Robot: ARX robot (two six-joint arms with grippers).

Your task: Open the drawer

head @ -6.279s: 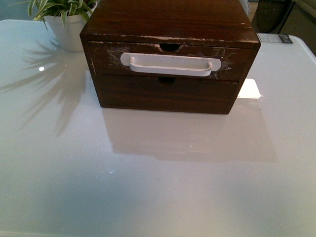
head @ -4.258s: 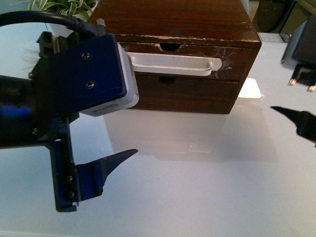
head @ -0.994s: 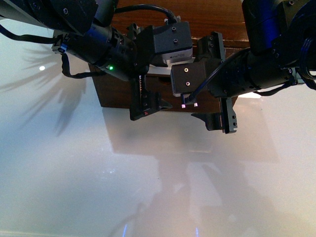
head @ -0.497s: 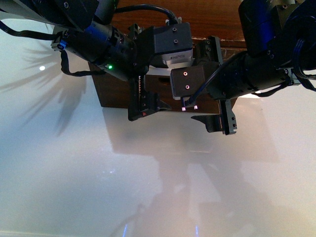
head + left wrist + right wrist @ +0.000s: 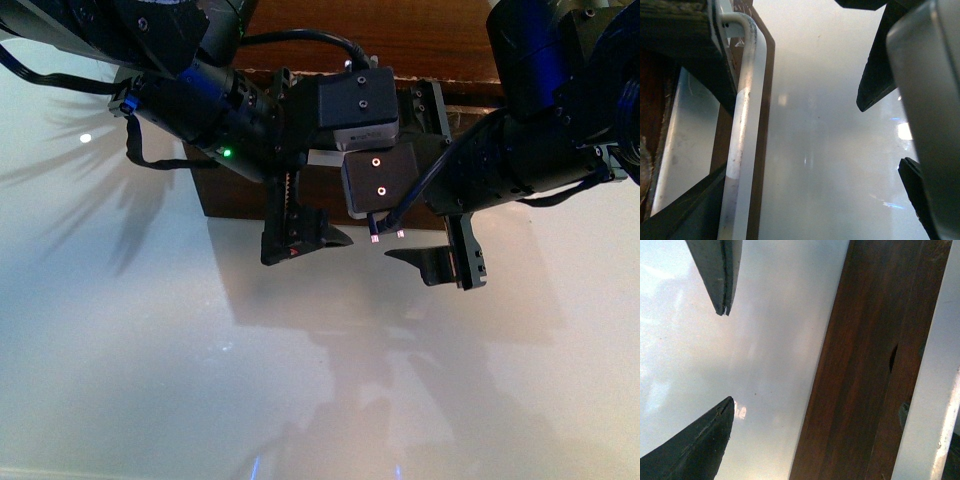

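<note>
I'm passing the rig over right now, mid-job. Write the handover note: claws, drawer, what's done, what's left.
Left claw: at the white handle of the drawer; it does not grip the bar.
Right claw: open, the handle's bar between its fingers, near the drawer front, at the handle.
Done: both claws are up at the drawer front.
Drawer: mostly hidden in the front view; no opening can be confirmed.
Left: pull the drawer out.

From the front, the left arm (image 5: 190, 90) and right arm (image 5: 560, 120) cover nearly all of the drawer (image 5: 926, 290), so how far it stands out cannot be told. The chest (image 5: 400, 35) is cut off at the top edge. Both wrist views crop the handle (image 5: 740, 130).
</note>
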